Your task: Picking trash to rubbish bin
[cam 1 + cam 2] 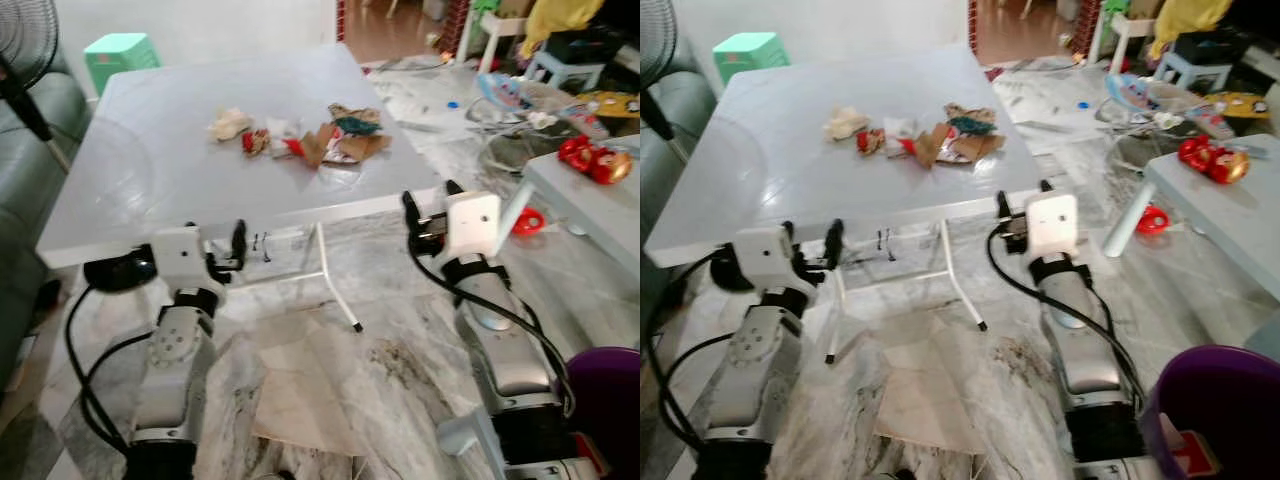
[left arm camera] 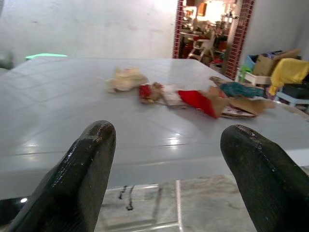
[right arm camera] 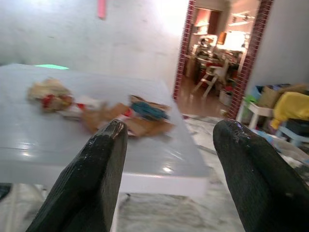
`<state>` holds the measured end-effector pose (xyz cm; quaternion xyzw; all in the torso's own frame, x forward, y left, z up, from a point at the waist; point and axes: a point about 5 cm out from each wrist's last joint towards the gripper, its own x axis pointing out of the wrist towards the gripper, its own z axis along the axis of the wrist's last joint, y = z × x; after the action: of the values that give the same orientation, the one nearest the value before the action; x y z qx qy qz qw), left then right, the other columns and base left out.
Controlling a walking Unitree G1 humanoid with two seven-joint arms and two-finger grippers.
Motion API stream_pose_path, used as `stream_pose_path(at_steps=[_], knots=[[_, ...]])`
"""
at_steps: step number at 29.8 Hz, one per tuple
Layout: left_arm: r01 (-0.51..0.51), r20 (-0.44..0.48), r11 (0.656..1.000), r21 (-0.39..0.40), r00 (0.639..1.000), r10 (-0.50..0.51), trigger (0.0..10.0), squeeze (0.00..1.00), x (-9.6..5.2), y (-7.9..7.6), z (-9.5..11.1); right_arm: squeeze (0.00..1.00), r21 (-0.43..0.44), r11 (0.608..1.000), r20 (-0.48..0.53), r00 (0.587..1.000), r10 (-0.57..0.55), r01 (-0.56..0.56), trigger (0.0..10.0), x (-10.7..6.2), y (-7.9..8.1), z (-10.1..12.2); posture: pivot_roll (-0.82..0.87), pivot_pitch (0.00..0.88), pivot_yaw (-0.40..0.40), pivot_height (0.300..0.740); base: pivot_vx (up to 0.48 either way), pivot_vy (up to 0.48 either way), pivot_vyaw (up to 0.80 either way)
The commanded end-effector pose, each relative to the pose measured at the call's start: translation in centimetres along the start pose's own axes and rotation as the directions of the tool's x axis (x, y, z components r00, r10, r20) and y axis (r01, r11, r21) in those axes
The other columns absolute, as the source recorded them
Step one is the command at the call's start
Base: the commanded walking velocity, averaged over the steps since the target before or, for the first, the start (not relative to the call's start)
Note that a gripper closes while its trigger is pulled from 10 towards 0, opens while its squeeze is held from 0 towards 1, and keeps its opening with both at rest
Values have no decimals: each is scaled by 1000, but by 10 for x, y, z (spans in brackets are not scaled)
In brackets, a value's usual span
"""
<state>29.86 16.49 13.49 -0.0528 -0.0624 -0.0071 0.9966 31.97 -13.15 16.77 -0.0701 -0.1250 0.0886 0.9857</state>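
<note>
Ahead of both pincers, left pincer (image 2: pixel 164 179) and right pincer (image 3: pixel 169 179) gaping empty, trash (image 1: pixel 305 137) sprawls crosswise mid-surface (image 1: pixel 150 170), the right looking slightly nearer.

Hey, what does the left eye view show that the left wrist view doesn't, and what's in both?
Left eye alone: both arms held before the table's near edge, the right tool, a purple bin by the right arm, cardboard on the floor and a green stool.

Both: the open doorway beyond the table, a yellow cloth, the open left tool, the grey table and the trash pile.
</note>
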Motion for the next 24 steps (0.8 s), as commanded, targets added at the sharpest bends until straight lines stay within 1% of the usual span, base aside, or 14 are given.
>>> stream_pose_path(at_steps=[1,8,14,24], knots=[[19,11,1000,-8,1000,-19,10000,0,1,-8,4,0,-3,1000,-12,1000,-5,5,10000,-2,-4,-1,-47,68,17,740,405,0,0],[19,3,1000,-8,1000,-19,10000,0,1,-10,3,0,-5,1000,-10,1000,-6,6,10000,0,-6,2,-53,67,22,740,403,0,0],[24,5,1000,-10,1000,-24,10000,0,1,-12,4,0,-8,1000,-9,1000,-1,1,10000,-1,-5,2,-53,70,23,740,401,0,0],[12,3,1000,-4,1000,-12,10000,0,-1,-8,5,0,-5,1000,-3,1000,26,-26,10000,0,1,4,-44,72,17,740,400,0,0]])
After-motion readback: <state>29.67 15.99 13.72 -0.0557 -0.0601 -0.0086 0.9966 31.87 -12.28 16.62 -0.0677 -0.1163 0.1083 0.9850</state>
